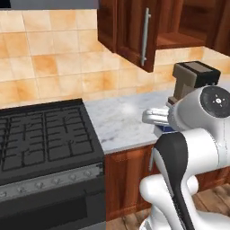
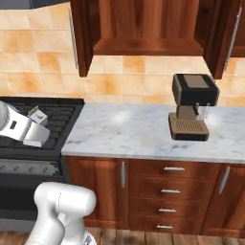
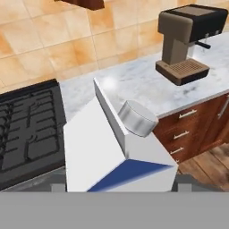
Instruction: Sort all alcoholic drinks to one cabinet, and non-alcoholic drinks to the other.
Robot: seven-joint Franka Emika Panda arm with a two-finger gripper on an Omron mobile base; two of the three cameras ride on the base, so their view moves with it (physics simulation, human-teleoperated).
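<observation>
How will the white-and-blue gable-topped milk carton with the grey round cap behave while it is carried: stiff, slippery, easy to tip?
The white-and-blue gable-topped milk carton has flat walls, so it probably grips steadily. Its smooth faces may slip. The sloped top with the grey round cap suggests it could tilt.

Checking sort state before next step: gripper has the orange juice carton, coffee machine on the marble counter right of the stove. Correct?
Not quite. The gripper holds the white-and-blue milk carton, as the hand view shows. The coffee machine does stand on the marble counter, right of the stove.

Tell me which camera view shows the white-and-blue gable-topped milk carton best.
The hand view: the white-and-blue gable-topped milk carton looms close, with its ridge, round grey cap and blue panel plain. The left base view gives a blue sliver behind the arm. In the right base view I cannot make it out.
</observation>
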